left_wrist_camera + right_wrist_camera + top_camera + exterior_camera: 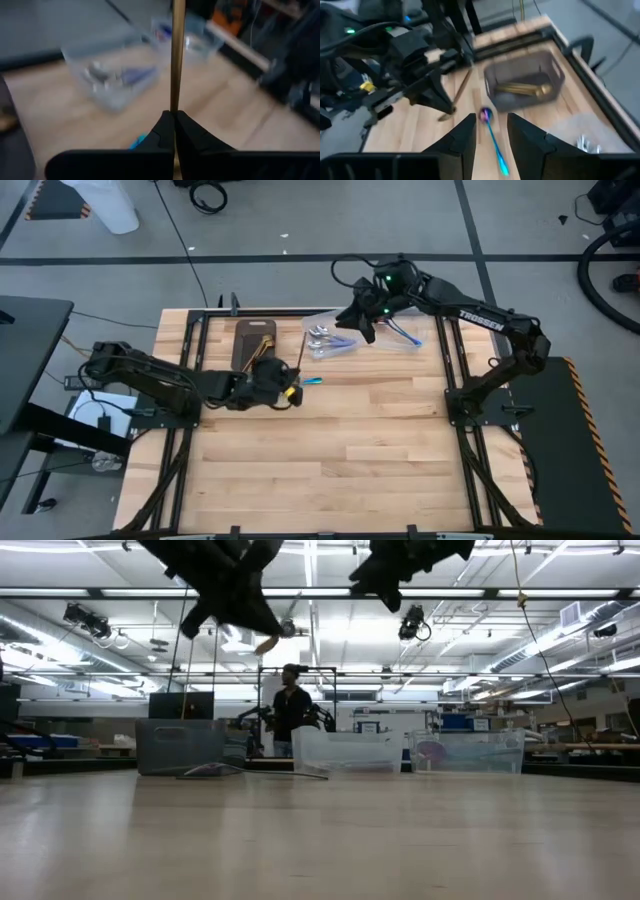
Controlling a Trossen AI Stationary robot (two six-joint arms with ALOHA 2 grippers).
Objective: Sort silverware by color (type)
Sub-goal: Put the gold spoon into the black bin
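Seen from above the table, the dark tray (pixel 252 340) near the far edge is the landmark. Gold spoons lie in it. Just beside the tray, the left gripper (pixel 283 387) is clenched on a gold spoon (pixel 299 356) whose handle points away from the arm. A rainbow spoon (pixel 312 380) lies on the table (pixel 340 460) close by that gripper. Farther from the tray, a clear container (pixel 335 340) holds silver spoons and some blue ones; the right gripper (pixel 366 320) hangs over it.

At table height, both arms show only as dark shapes overhead, and a person (pixel 290 710) stands in the room behind.

Through the left wrist camera, the two fingers (pixel 165 135) pinch the gold handle, with the clear container blurred beyond.

Through the right wrist camera, its fingers (pixel 465 137) stand apart with nothing visibly between them; they grip nothing. Below lie the rainbow spoon and the tray with its gold spoons.

Sorting looks well along: most spoons are already binned, while the held gold spoon and the loose rainbow spoon are not yet placed.
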